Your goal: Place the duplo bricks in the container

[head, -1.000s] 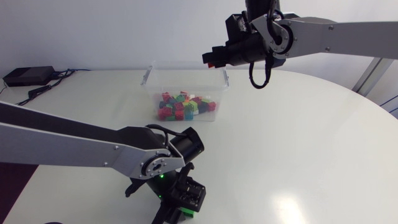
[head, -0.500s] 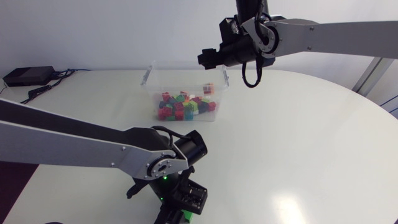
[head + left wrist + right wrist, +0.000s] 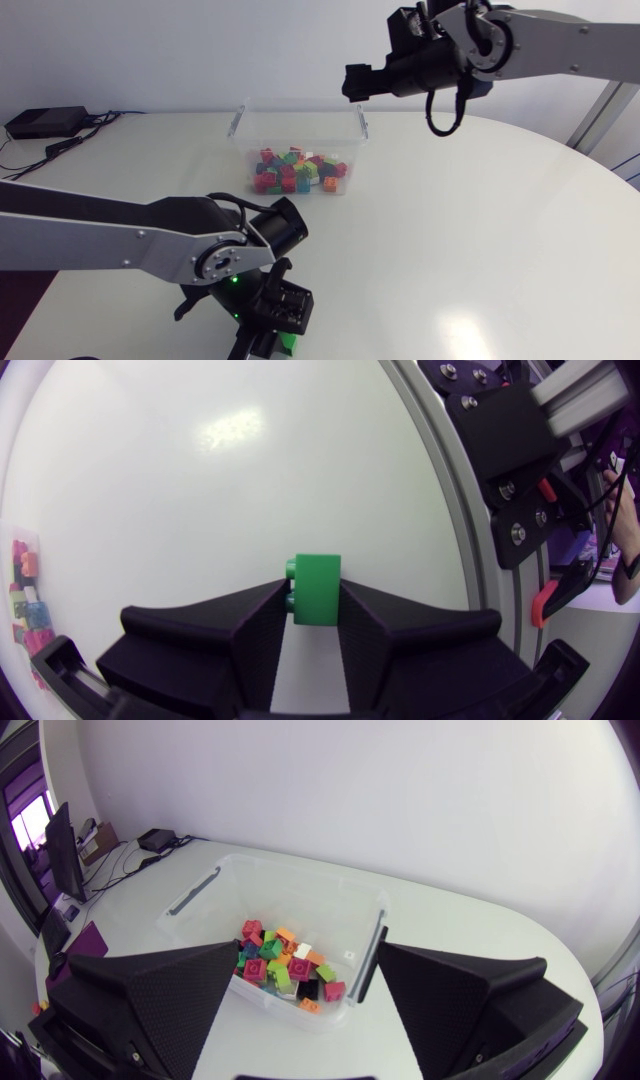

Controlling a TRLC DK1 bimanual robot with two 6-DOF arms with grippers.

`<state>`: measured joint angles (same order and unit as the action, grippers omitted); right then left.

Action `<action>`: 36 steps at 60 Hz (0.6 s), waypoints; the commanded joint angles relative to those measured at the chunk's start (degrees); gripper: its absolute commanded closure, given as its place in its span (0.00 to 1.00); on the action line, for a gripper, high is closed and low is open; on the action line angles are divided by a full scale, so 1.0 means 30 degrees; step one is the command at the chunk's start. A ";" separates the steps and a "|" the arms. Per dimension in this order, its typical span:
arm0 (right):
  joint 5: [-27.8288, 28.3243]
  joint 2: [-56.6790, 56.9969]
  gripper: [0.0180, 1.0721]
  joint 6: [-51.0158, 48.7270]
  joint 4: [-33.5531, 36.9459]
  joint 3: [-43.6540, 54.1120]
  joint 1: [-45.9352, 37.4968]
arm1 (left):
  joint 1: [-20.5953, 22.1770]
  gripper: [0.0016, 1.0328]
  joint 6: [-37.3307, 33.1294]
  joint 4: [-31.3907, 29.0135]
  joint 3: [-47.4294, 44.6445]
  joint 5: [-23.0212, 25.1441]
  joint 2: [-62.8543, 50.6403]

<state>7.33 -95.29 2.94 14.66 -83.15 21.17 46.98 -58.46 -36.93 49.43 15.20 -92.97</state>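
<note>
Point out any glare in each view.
Head view: a soft glare patch on the white table. Left wrist view: a brighter glare spot on the table ahead of the green brick. Right wrist view: even light over the container, no bright spot.

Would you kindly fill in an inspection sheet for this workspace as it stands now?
Surface: white table, glossy.
Job's things: clear container holding many coloured bricks; one green brick outside it, in the left gripper.
Clutter: black box at the table's far left corner.
Grippers: left gripper shut on the green brick, near the table's edge; right gripper open and empty, raised above the container.
Cables: leads by the black box; cable loop hanging from the right arm.
Surroundings: a person's arm and a monitor seen.
</note>
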 commanded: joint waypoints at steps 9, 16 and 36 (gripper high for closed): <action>0.0222 0.3285 0.04 -0.0687 0.1502 0.3109 -0.0904 | -0.1862 0.74 0.0325 -0.0816 0.0252 0.0236 0.3099; 0.0251 0.4779 0.04 -0.1097 0.1970 0.5101 -0.0962 | -0.3532 0.74 0.0677 -0.0816 0.1863 0.0323 0.3626; 0.0222 0.7240 0.04 -0.2005 0.2615 1.0082 -0.0728 | -0.6432 0.73 0.5569 0.3461 0.6668 0.0968 0.1341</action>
<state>7.75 -75.35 -1.67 21.76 -55.86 18.63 28.88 -47.44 -29.50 66.72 17.56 -85.82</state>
